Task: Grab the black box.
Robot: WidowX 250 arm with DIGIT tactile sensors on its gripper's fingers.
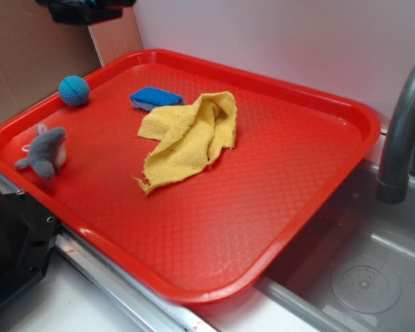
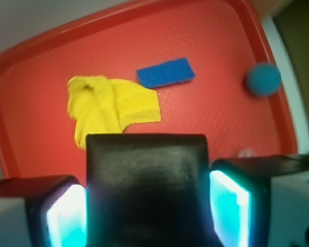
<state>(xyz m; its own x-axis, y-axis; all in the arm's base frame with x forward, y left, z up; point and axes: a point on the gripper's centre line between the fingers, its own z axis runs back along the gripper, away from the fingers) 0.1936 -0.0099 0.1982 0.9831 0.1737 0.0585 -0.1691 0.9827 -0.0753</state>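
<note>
Black and shiny, the box [image 2: 147,188] sits between the two fingers [image 2: 232,206] of the gripper [image 2: 147,206] in the wrist view; the pads press on both its sides, so the gripper is closed just as wide as the box and has hold of it.

The box is up in the air above the red tray [image 1: 332,111]; in the outside view it cannot be seen on the tray at all, and only a dark bit of the arm [image 1: 83,8] shows at the top left, past the tray's far left corner.

What could go wrong: the box looks smooth, so it might slip down and out if the squeeze gets weak or the arm jerks; it could then drop onto the tray, maybe on the yellow cloth [image 1: 190,135] near the middle; the blue sponge [image 1: 155,98] and blue ball [image 1: 74,90] lie by the far edge, and a grey toy [image 1: 47,152] by the left edge.

The gripper looks almost straight down on the tray from high up, well apart from everything on it.
</note>
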